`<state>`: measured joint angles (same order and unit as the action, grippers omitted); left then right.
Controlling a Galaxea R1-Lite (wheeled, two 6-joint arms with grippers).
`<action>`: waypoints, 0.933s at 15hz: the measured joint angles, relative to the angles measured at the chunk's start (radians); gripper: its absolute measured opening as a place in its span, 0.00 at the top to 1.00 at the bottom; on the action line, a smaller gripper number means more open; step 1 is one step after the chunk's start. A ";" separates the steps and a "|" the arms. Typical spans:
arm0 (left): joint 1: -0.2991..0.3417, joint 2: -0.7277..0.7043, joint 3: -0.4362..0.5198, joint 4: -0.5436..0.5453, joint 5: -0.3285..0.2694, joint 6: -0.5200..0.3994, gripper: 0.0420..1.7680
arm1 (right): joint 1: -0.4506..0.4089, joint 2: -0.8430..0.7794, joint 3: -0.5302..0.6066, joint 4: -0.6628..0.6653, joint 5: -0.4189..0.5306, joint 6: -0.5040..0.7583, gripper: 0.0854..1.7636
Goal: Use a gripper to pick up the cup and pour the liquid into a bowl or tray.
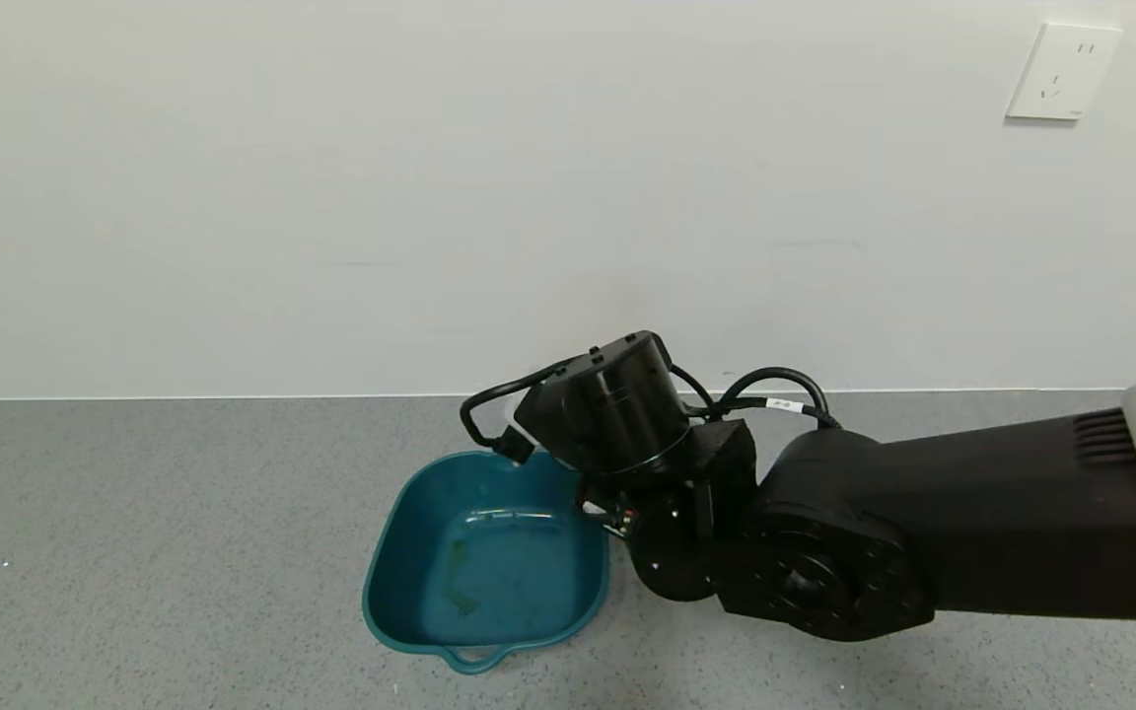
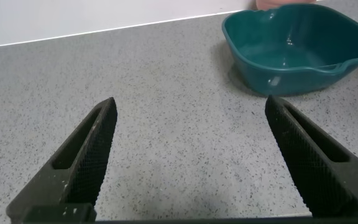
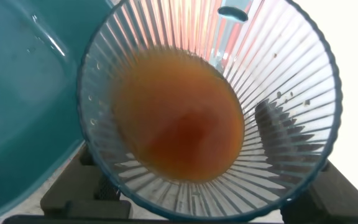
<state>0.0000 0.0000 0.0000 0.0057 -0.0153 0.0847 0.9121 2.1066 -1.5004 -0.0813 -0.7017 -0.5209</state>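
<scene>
One cup (image 3: 210,112) clamped in the right gripper (image 3: 191,202) jaws at the tray (image 1: 489,562) rim, liquid (image 3: 179,118) inside | tip slow toward the tray middle, lip over teal, so nothing hits the worktop (image 1: 134,552) | left gripper (image 2: 191,162) parked low, jaws apart

ribbed cup (image 3: 207,106) w/ brown liquid (image 3: 179,121), beside teal tray (image 1: 485,565)

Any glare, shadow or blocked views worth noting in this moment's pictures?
Head view: even, soft light; the right arm hides the right gripper and cup, and the tray shows a faint sheen. Left wrist view: the left gripper is open, the tray's shadow soft on the speckled worktop. Right wrist view: the cup fills the picture, backlit ribs glowing, liquid dark by contrast.
</scene>
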 joint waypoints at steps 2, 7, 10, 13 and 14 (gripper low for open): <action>0.000 0.000 0.000 0.000 0.000 0.000 0.03 | 0.006 0.007 -0.010 0.000 -0.018 -0.044 0.25; 0.000 0.000 0.000 0.000 0.000 0.000 0.03 | 0.008 0.039 -0.055 -0.001 -0.020 -0.145 0.25; 0.000 0.000 0.000 0.000 0.000 0.000 0.03 | 0.008 0.053 -0.069 0.001 -0.020 -0.201 0.25; 0.000 0.000 0.000 0.000 0.000 0.000 0.03 | 0.003 0.060 -0.072 0.003 -0.020 -0.255 0.25; 0.000 0.000 0.000 0.000 0.000 0.000 0.03 | 0.000 0.063 -0.074 0.001 -0.025 -0.272 0.25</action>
<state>0.0000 0.0000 0.0000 0.0062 -0.0153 0.0847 0.9119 2.1696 -1.5740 -0.0798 -0.7264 -0.7928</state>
